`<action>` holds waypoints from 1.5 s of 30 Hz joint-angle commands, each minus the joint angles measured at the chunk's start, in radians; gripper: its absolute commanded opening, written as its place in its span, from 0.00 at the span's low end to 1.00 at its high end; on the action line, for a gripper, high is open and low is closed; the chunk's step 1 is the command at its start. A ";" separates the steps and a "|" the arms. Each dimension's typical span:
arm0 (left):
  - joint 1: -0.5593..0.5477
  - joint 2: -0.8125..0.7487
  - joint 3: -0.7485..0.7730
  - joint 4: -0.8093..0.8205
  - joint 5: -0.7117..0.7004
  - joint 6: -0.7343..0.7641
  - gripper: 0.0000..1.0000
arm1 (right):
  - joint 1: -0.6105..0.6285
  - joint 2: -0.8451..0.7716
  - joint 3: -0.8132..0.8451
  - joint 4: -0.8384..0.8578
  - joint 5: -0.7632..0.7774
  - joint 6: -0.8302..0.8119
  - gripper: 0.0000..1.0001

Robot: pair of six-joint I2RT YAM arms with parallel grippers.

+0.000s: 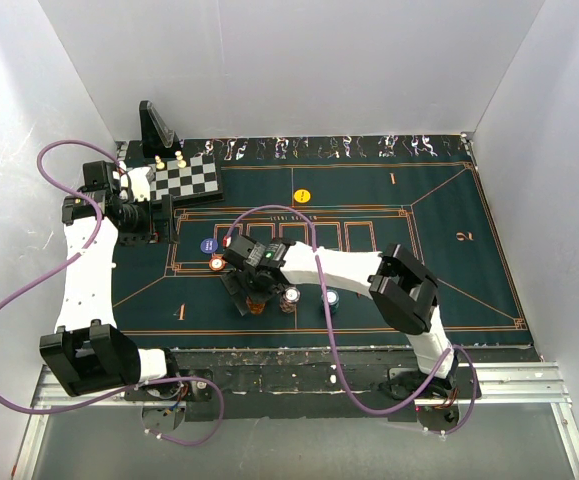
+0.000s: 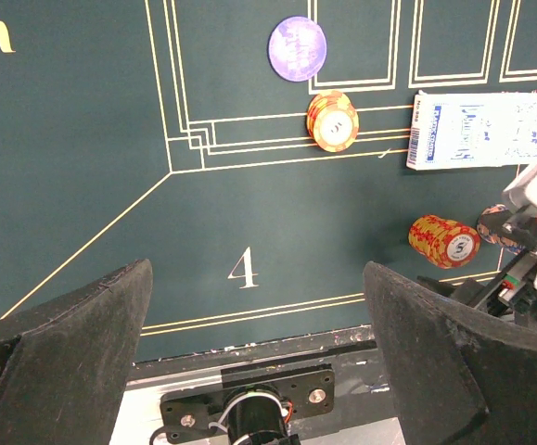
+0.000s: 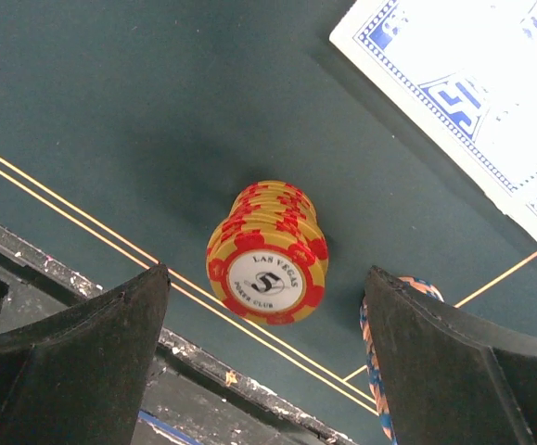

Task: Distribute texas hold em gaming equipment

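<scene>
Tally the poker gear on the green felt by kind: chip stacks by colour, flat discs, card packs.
Orange-and-yellow poker chip stacks: 2
White-topped chip stack: 1
Teal chip stack: 1
Flat round discs, one purple, one yellow: 2
White-and-blue card pack: 1
Total: 7

Back wall (image 1: 289, 60): was a plain white panel, evenly lit.
Left wall (image 1: 19, 90), right wall (image 1: 559, 150): white, boxed the table in.
Table (image 1: 449, 270): was covered in dark green felt with orange printed lines and numerals.
Front strip (image 1: 299, 358): black, flecked white.
Rail (image 1: 509, 385): silver metal.
Floor (image 1: 319, 450): was grey.
</scene>
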 commanded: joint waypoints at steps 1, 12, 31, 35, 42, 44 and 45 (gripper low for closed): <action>0.004 -0.040 0.038 -0.014 0.020 0.012 0.98 | 0.000 0.026 0.050 0.008 -0.017 0.006 0.92; 0.004 -0.045 0.028 -0.005 0.011 0.014 0.98 | 0.000 0.042 0.059 0.004 -0.023 0.017 0.77; 0.004 -0.060 0.001 0.009 0.000 0.022 0.98 | 0.003 0.043 0.081 -0.015 -0.005 0.018 0.54; 0.002 -0.063 -0.004 0.013 0.001 0.022 0.98 | 0.005 0.034 0.085 -0.024 0.012 0.017 0.53; 0.004 -0.062 -0.008 0.013 0.006 0.022 0.98 | 0.003 0.003 0.098 -0.041 0.041 0.003 0.52; 0.004 -0.062 -0.008 0.012 0.006 0.022 0.98 | 0.003 -0.003 0.101 -0.041 0.046 0.003 0.52; 0.004 -0.062 -0.008 0.013 0.007 0.022 0.98 | 0.003 -0.006 0.101 -0.044 0.050 0.003 0.52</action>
